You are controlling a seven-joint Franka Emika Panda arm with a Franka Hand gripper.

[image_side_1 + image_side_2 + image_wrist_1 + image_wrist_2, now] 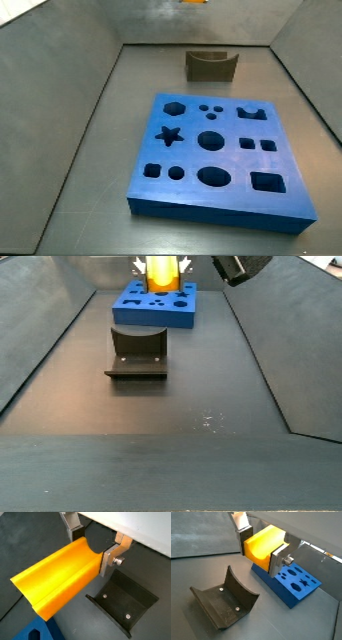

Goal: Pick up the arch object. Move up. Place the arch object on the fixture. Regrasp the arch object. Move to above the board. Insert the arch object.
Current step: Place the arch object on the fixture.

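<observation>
Gripping the smooth yellow arch object (pixel 57 576), the pincer (pixel 92 547) raised above the fixture (pixel 123 602).

Gripper (pixel 162 270) hangs up in the air with the arch (pixel 160 273) clamped between its 2 fingers (pixel 107 562); in a side view the fixture (pixel 210 65) stands on the floor behind the board (pixel 214 150), a bit apart; in a wrist view the fixture (pixel 224 602) sits beside the board (pixel 294 582), arch (pixel 262 542) above both.

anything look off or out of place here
Nothing stands out. The gripper holds the arch object in the air, clear of the floor. The fixture and board sit flat, with no visible damage or clutter.
</observation>
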